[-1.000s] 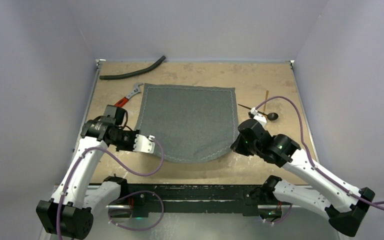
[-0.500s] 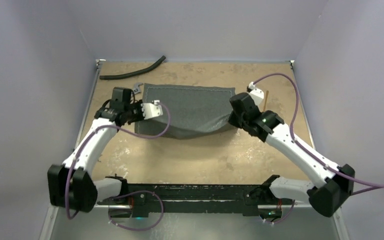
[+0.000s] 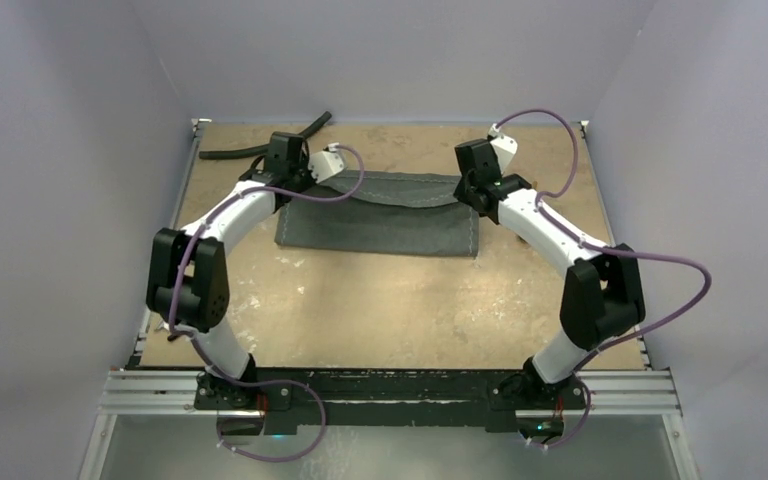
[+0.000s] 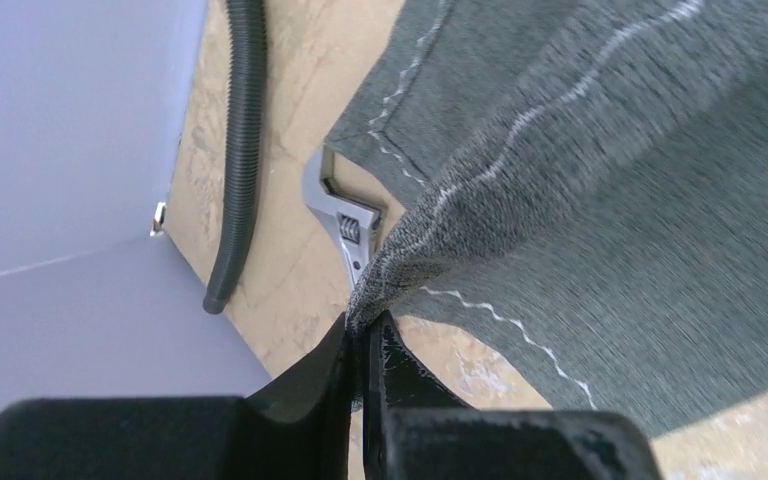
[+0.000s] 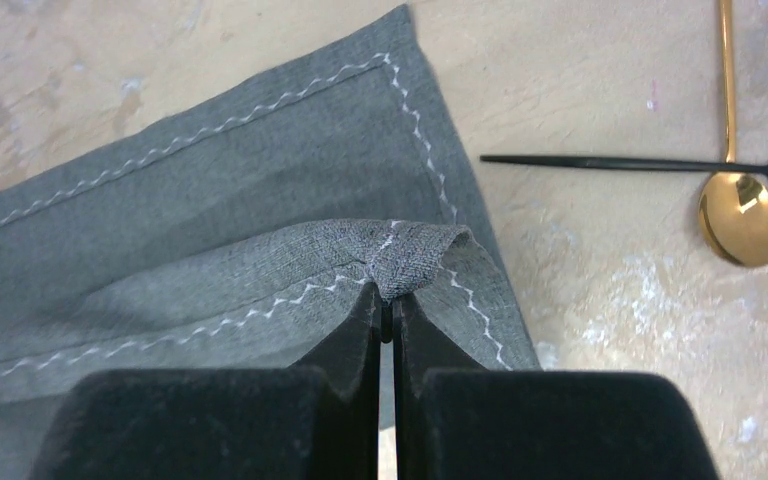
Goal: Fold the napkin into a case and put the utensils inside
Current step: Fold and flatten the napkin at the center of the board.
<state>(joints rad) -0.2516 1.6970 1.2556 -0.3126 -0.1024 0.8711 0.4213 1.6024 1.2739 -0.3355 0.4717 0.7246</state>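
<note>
The grey napkin [image 3: 380, 228] lies folded about in half at the back of the table, its near edge carried over toward the far edge. My left gripper [image 3: 293, 188] is shut on its left corner, as the left wrist view [image 4: 365, 325] shows, with the cloth [image 4: 610, 200] lifted. My right gripper [image 3: 471, 190] is shut on the right corner [image 5: 388, 298] of the napkin [image 5: 260, 200]. The black utensil [image 5: 610, 163] and the gold spoon [image 5: 742, 215] lie crossed on the table just right of the napkin. In the top view my right arm hides them.
A long black hose [image 3: 240, 152] lies along the back left edge, also in the left wrist view [image 4: 240, 150]. The metal head of a wrench [image 4: 345, 215] pokes out beside the napkin's far left corner. Grey walls close in the table.
Both grippers have carried the napkin's near corners up and away toward the far edge, folding the cloth over itself. Both arms are now stretched out far.
</note>
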